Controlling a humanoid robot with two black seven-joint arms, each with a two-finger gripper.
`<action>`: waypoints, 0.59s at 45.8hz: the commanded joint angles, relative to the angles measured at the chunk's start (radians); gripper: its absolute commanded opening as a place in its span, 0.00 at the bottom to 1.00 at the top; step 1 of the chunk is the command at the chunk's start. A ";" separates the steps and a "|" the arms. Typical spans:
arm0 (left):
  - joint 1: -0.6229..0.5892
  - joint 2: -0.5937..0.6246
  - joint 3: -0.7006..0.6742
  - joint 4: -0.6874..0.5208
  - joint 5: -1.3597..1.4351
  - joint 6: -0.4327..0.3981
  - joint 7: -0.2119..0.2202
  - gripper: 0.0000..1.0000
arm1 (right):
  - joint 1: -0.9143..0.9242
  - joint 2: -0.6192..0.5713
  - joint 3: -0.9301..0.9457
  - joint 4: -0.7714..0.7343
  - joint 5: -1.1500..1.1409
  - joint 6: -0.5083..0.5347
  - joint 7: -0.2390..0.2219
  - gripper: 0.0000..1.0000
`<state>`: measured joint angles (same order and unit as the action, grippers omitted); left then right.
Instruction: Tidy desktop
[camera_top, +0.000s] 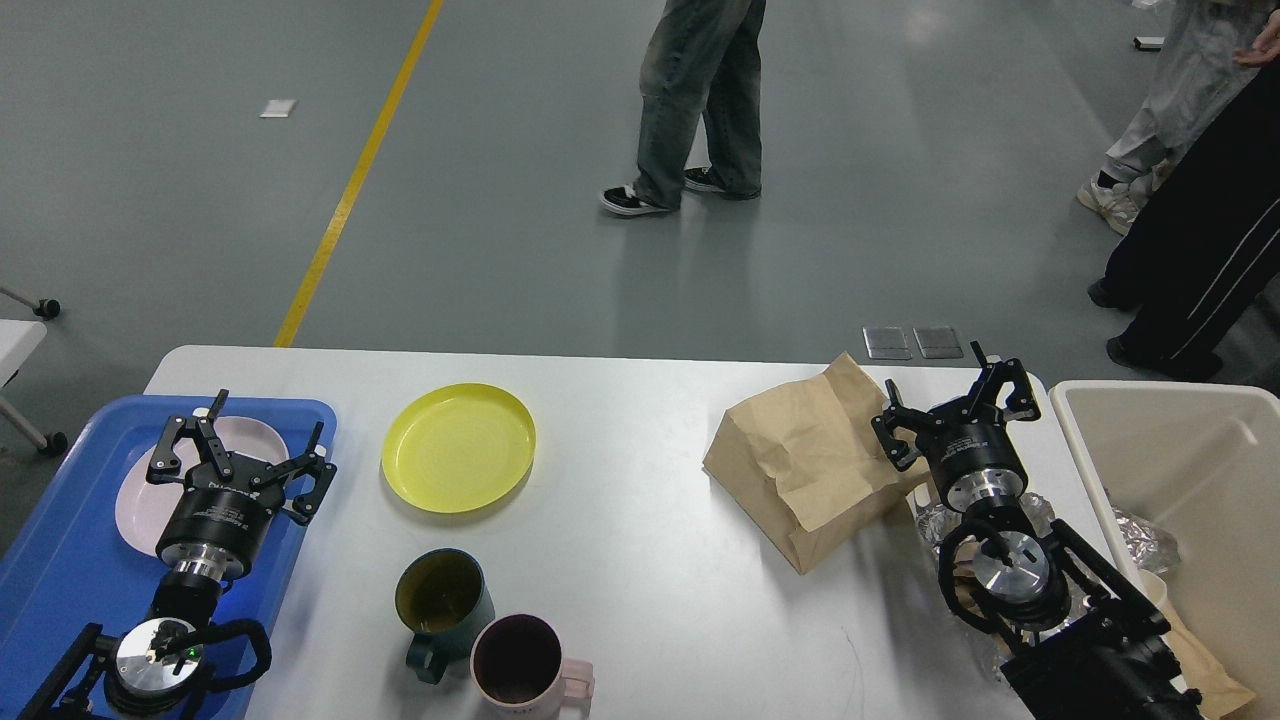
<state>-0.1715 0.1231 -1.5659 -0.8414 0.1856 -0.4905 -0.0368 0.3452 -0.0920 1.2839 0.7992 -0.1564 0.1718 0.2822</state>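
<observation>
The white desktop (640, 560) fills the lower half of the head view. On it lie a yellow plate (459, 447), a dark green mug (441, 603), a pink mug (523, 664) and a crumpled brown paper bag (815, 462). My left gripper (265, 427) hangs open over a pale pink plate (140, 495) that rests in the blue tray (60, 570). My right gripper (945, 385) stands open just right of the paper bag, nothing between its fingers. Crumpled foil (935, 520) lies under the right arm, partly hidden.
A beige bin (1180, 450) stands at the desktop's right end with foil (1145, 540) and brown paper (1205, 660) inside. Beyond the far edge, people stand on the grey floor (500, 200), one in jeans (700, 100), others at right.
</observation>
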 joint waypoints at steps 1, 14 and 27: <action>0.000 0.000 0.000 0.001 0.000 -0.008 -0.005 0.97 | 0.000 0.000 0.000 0.000 0.000 0.000 0.000 1.00; 0.003 0.004 0.001 -0.004 0.002 -0.008 -0.021 0.97 | 0.000 0.000 0.000 0.000 0.000 0.000 0.000 1.00; 0.052 0.069 0.004 -0.254 0.003 0.118 -0.008 0.97 | 0.000 0.000 0.000 0.000 0.000 0.000 0.000 1.00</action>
<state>-0.1559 0.1533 -1.5654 -0.9703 0.1873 -0.4495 -0.0488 0.3452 -0.0920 1.2839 0.7992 -0.1565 0.1718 0.2822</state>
